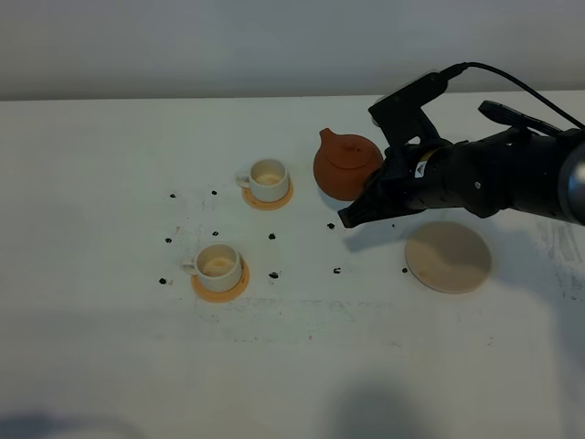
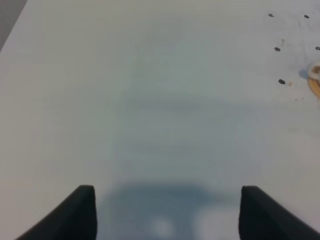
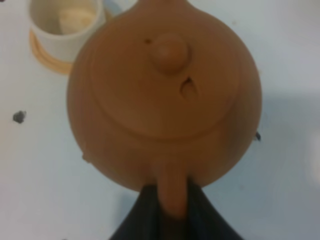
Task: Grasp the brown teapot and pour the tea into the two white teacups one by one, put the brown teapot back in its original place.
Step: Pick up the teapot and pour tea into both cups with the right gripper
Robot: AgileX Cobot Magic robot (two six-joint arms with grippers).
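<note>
Over the white counter [image 1: 110, 366], the right claw [image 1: 363, 212] was clenched on the teapot's [image 1: 345, 165] loop handle. The left claw [image 2: 165, 212] hung spread wide, gripping nothing. The teapot was near the far edge, apart from the pale coaster [image 1: 448, 257], just beside the farther cup [image 1: 268, 179].

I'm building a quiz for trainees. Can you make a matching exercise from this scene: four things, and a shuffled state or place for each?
1 teapot
2 large beige coaster
3 left gripper
4 nearer cup

A open above bare table
B sits on an orange coaster
C gripped by its handle
D lies flat, nothing on it

Pairs: 1-C, 2-D, 3-A, 4-B
</note>
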